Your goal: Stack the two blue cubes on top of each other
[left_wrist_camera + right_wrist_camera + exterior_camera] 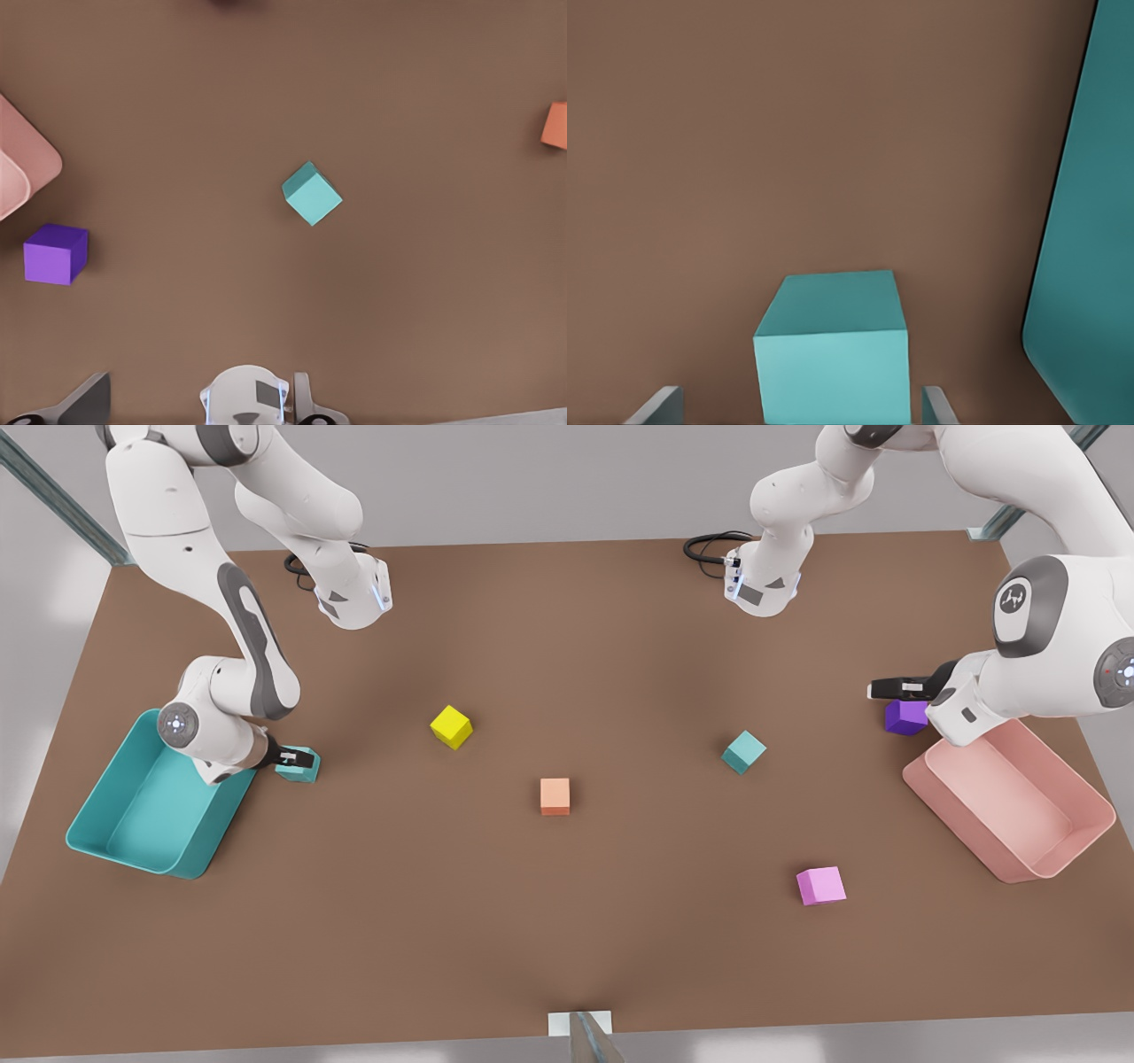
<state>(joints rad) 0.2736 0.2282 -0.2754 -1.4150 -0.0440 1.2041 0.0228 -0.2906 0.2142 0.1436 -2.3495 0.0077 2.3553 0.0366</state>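
Right gripper (pixel 297 759) is down at the bench (pixel 567 646) beside the teal bin (pixel 142 806). Its fingers (pixel 660 405) straddle one blue cube (pixel 833 350) with visible gaps either side. The other blue cube (pixel 743 751) sits well clear of that bin, past the orange cube (pixel 555 795). Left gripper (pixel 886 688) waits above the purple cube (pixel 905 716); finger spread cannot be told.

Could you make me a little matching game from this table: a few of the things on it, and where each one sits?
Things:
1. purple cube
2. yellow cube
3. orange cube
4. pink cube

Places:
A. mid-table, between the yellow cube and a teal cube
B. beside the pink bin
C. alone, toward the near edge
D. toward the front view's left, past the orange cube

Pairs: 1-B, 2-D, 3-A, 4-C
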